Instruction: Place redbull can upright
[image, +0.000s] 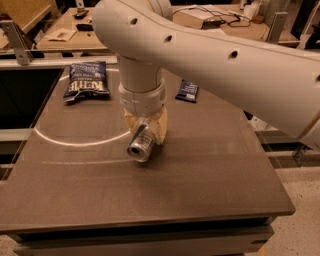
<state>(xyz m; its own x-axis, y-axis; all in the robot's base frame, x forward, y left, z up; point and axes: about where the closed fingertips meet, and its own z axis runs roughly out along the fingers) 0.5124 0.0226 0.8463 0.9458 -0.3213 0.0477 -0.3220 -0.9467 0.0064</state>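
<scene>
The redbull can (141, 144) is a slim silver can, held tilted with its shiny end facing the camera, at or just above the dark tabletop (200, 170). My gripper (145, 131) is shut on the redbull can, its cream fingers (161, 128) on either side of the can's body. The white arm reaches down from the upper right and hides the rest of the can.
A dark blue chip bag (86, 81) lies at the table's back left. A small dark blue snack packet (187, 90) lies at the back, right of the arm. A white arc marks the tabletop left of the can. Cluttered desks stand behind.
</scene>
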